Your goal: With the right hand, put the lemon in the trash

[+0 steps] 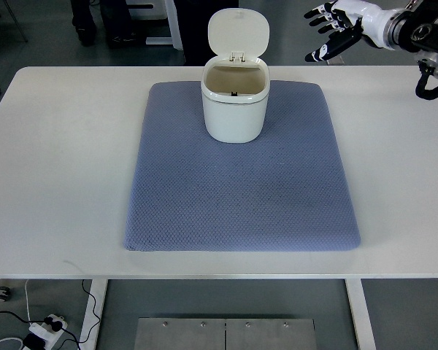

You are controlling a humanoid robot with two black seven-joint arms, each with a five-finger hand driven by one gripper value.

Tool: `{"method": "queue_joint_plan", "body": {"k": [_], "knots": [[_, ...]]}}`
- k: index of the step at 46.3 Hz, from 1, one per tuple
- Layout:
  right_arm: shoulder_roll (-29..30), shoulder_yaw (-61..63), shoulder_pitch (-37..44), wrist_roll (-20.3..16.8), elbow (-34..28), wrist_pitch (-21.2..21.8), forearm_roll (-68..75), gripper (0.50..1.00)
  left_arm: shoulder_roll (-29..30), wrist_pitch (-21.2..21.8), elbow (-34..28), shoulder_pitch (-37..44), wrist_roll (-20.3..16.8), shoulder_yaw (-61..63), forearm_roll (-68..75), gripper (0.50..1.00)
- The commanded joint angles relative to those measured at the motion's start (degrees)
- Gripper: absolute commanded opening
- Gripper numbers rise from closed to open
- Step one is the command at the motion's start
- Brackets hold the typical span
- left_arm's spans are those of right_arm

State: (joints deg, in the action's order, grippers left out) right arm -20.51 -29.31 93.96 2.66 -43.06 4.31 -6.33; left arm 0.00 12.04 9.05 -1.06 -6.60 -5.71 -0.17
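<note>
1 white table (58, 168) carries 1 blue-grey quilted mat (241, 197), laid flat near the middle. 1 cream trash bin (234, 109) stands upright on the far part of the mat, its hinged lid (238, 33) tipped up and back, the mouth fully exposed. The interior shows a tan liner and a small dark mark at the near wall; what that mark is cannot be told. 1 robot hand is in view: the right hand (336, 29), white with black joints, its arm entering from the right edge at the upper corner. It is held over the table's far edge, to the right of the bin and well apart from it. Its fingers (323, 16) are spread and extended toward the left, grasping nothing. No lemon can be located: it is not on the mat, not on the bare table, not in the fingers, and the bin's contents cannot be confirmed. Beyond the table, a person's dark legs (84, 18) stand on the floor. 1 power strip (44, 329) lies on the floor at the near left.
</note>
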Motion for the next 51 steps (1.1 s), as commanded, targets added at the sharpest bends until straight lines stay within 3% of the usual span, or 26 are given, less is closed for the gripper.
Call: {"method": "queue_joint_plan", "body": {"k": [1,12,29,51], "knots": [[-1.28,1.18,-1.06,-0.11,0.17,0.0,-0.08,0.991,0.0,0.0,0.09,0.01,0.01,0.0,0.0,1.0],[-3.92,7.41,-5.01,0.15,1.48,-0.09,-0.17,1.0,0.0,0.0,0.0,0.01,0.01,0.0,0.0,1.0],[-3.22,34.4,-18.2,0.6,5.97,-0.44,-0.17,1.0,0.0,0.0,0.0,0.01,0.01,0.0,0.0,1.0],[-1.02,45.04,-24.7,0.24,5.97,-0.35,-0.08,1.0,0.0,0.0,0.0,0.01,0.01,0.0,0.0,1.0]]}}
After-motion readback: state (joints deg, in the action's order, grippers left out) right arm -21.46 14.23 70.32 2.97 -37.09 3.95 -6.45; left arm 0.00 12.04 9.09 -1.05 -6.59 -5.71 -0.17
